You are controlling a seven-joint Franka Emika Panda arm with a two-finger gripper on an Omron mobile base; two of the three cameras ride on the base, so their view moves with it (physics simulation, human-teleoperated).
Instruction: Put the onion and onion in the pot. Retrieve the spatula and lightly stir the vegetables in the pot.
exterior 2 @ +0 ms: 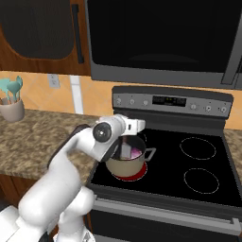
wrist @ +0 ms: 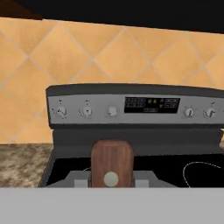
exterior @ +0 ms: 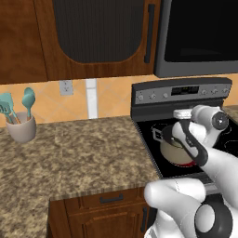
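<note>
Your hand (wrist: pixel 111 179) is shut tight on the spatula (wrist: pixel 111 159), gripping its stiff, light wooden handle; pot (exterior 2: pixel 125 163) below.

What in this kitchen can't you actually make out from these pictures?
- Pot contents: in the right base view a purple onion peeks out; the arm covers the rest.
- Pot in the left base view: largely behind the arm.
- Spatula: the hand view shows its wooden handle end; the blade is hidden.
- Stove knob labels: too small.

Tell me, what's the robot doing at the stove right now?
Gripper shut on spatula, over pot. Purple onion in pot. Nothing in the way.
</note>
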